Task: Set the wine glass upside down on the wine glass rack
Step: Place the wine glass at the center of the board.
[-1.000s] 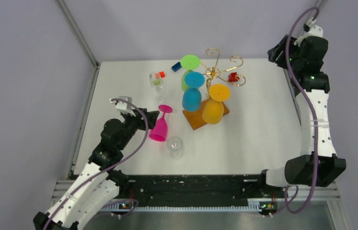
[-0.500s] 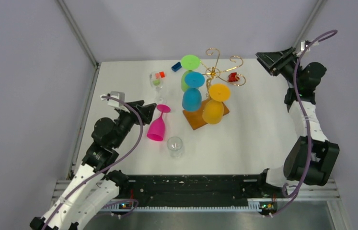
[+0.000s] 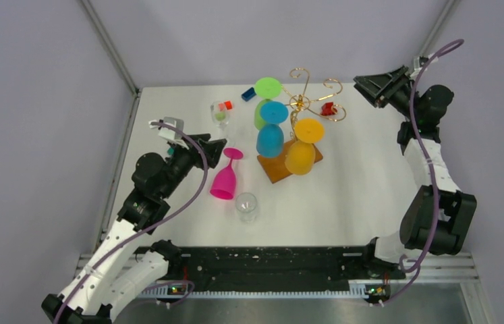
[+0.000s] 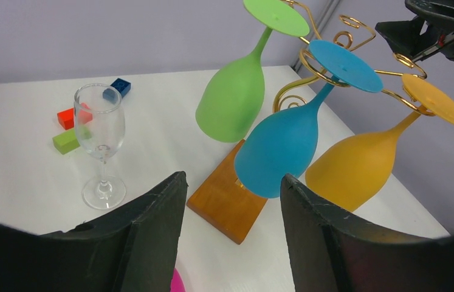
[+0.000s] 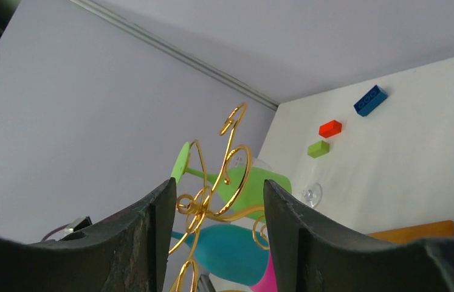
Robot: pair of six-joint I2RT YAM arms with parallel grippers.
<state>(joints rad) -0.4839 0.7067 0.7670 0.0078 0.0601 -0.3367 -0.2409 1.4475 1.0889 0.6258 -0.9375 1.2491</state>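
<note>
From above, the pink wine glass (image 3: 222, 182) lies on its side on the white desk (image 3: 357, 175), foot towards the far edge, just left of the wine glass rack (image 3: 297, 101). The rack's wooden base sits mid-desk, and a green glass (image 3: 261, 111), a blue glass (image 3: 270, 138) and an orange glass (image 3: 301, 155) hang from it upside down. The left pincer (image 3: 216, 150) appears beside the pink glass's stem and foot in this view; I cannot tell how high it is or whether it touches them. A clear glass (image 3: 246, 206) stands near the pink bowl, and an upright clear glass (image 3: 220, 113) stands further back. The right pincer (image 3: 364, 88) is raised at the far right, pointing towards the rack

The left wrist camera shows the left pincer (image 4: 231, 179) parted wide with nothing gripped. A sliver of the pink glass (image 4: 177, 283) shows at the bottom edge by the left finger (image 4: 151, 231). Beyond are the rack base (image 4: 224, 201), the three hung glasses, the upright clear glass (image 4: 98, 131) and small coloured bricks (image 4: 66, 117)

The right wrist camera shows the right pincer (image 5: 219, 182) spread and empty, with the rack's gold curls (image 5: 230, 152) beyond the gap, apart from the fingers
</note>
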